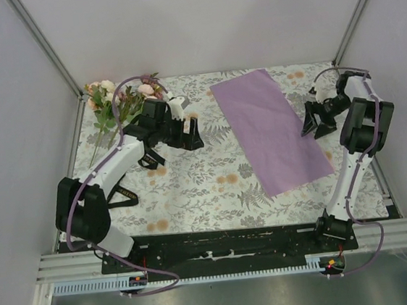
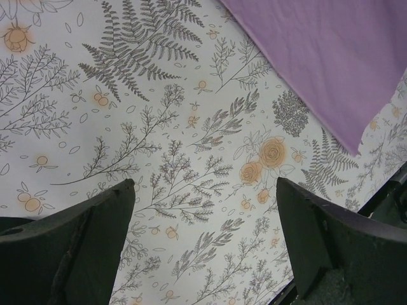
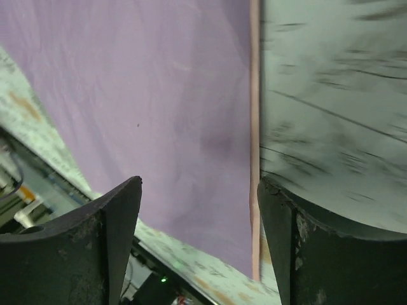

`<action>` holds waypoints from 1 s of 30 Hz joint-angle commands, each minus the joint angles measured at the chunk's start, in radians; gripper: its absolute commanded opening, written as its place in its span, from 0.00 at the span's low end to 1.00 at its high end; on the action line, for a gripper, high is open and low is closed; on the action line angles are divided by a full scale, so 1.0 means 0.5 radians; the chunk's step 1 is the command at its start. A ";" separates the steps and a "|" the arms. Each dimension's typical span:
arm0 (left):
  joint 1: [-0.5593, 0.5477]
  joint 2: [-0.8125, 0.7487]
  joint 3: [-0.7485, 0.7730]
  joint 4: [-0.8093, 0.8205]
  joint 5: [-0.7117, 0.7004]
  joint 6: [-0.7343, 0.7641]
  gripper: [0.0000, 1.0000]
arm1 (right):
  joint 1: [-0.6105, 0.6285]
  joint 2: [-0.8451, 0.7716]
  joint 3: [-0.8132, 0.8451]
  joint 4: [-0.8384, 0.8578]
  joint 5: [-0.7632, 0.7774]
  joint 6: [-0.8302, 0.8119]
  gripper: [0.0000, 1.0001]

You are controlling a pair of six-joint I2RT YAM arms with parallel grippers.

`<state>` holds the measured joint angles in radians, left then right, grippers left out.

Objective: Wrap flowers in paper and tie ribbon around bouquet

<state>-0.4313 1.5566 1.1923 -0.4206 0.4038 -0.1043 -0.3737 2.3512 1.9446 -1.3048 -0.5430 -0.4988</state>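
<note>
The flowers (image 1: 114,98) lie at the table's far left corner, pink and peach blooms on green stems. The paper (image 1: 270,129) is a lilac sheet spread flat right of centre; it also shows in the left wrist view (image 2: 324,57). A black ribbon (image 1: 124,196) lies partly under my left arm. My left gripper (image 1: 195,140) hangs open above bare tablecloth (image 2: 205,184), between the flowers and the paper. My right gripper (image 1: 316,127) is open at the paper's right side. In its wrist view (image 3: 199,181) the paper (image 3: 146,95) and its pink edge (image 3: 254,127) sit between the jaws.
A floral-print tablecloth (image 1: 193,190) covers the table. Metal frame posts (image 1: 46,45) and white walls close in the back and sides. The arms' black base rail (image 1: 228,244) runs along the near edge.
</note>
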 commanded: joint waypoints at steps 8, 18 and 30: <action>-0.085 -0.088 -0.295 0.344 0.306 0.357 0.90 | 0.502 -0.382 -0.949 0.249 -0.907 0.484 0.78; -0.806 -0.885 -1.193 0.684 -0.353 1.631 0.70 | 0.545 -0.934 -1.496 0.922 -0.902 0.862 0.54; -1.595 -0.739 -1.943 2.398 -1.123 2.307 0.58 | 0.655 -0.969 -1.818 1.382 -0.948 1.111 0.40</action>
<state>-1.1774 1.0847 0.2440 0.4255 -0.0536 0.9497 -0.0582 1.8191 1.0363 -0.6792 -1.0130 0.0360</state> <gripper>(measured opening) 0.610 0.412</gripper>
